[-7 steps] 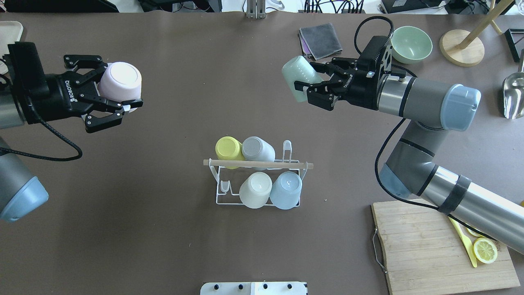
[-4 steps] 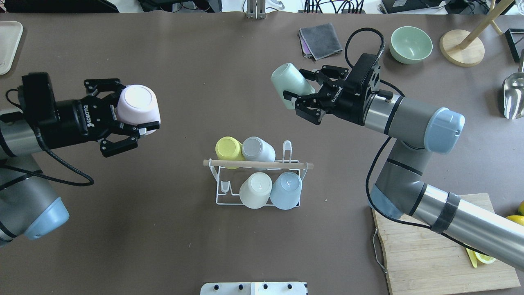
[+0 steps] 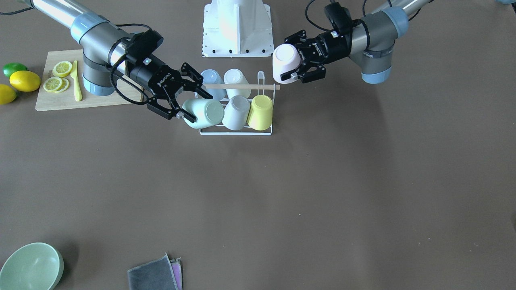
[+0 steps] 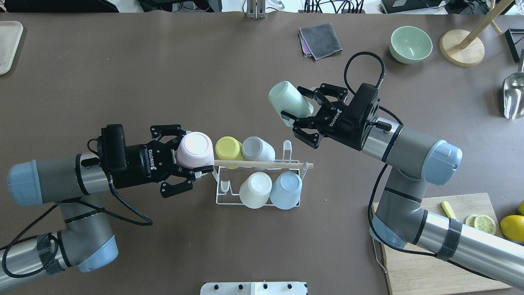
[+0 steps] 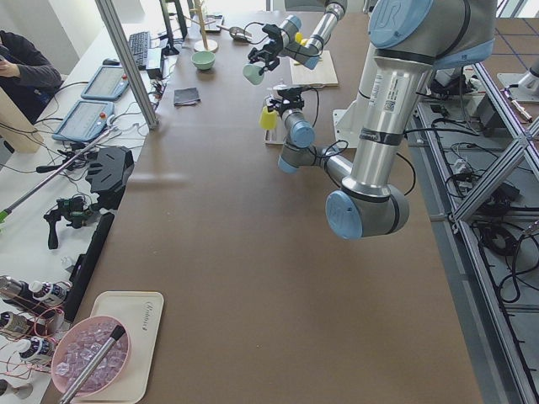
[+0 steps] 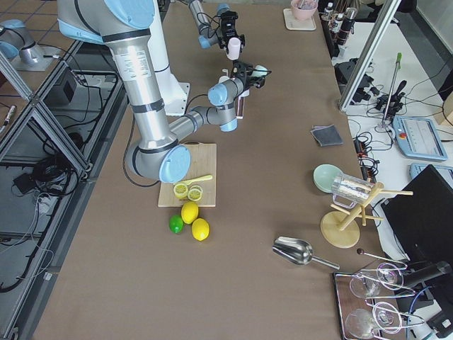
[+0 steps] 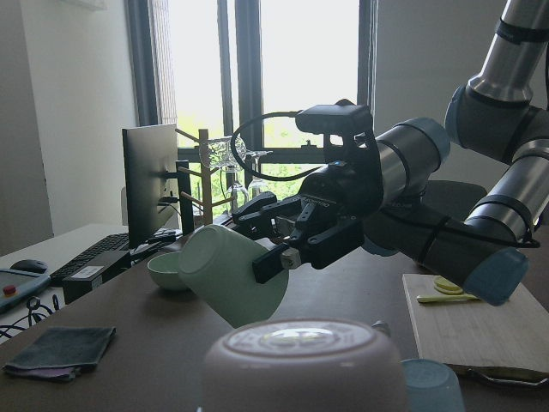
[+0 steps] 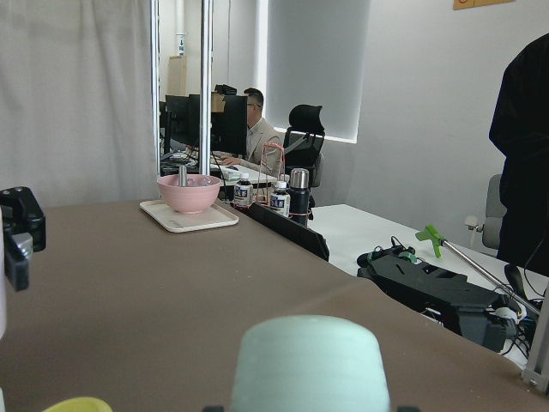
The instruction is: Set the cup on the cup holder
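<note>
Left gripper (image 4: 191, 157) pinches a pink cup (image 4: 195, 148), left of centre, at the left end of the cup holder (image 4: 282, 164) mid-bench. Right gripper (image 4: 298, 107) pinches a mint cup (image 4: 287, 101), tilted, up-right of the holder.

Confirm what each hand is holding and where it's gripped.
Left hand holds the pink cup, base up, pinched across its side wall. Right hand holds the mint-green cup, tilted, pinched across its side wall near the open end.

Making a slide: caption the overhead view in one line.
Left pincer holds a pink cup beside the cup holder; right pincer holds a mint cup.
</note>
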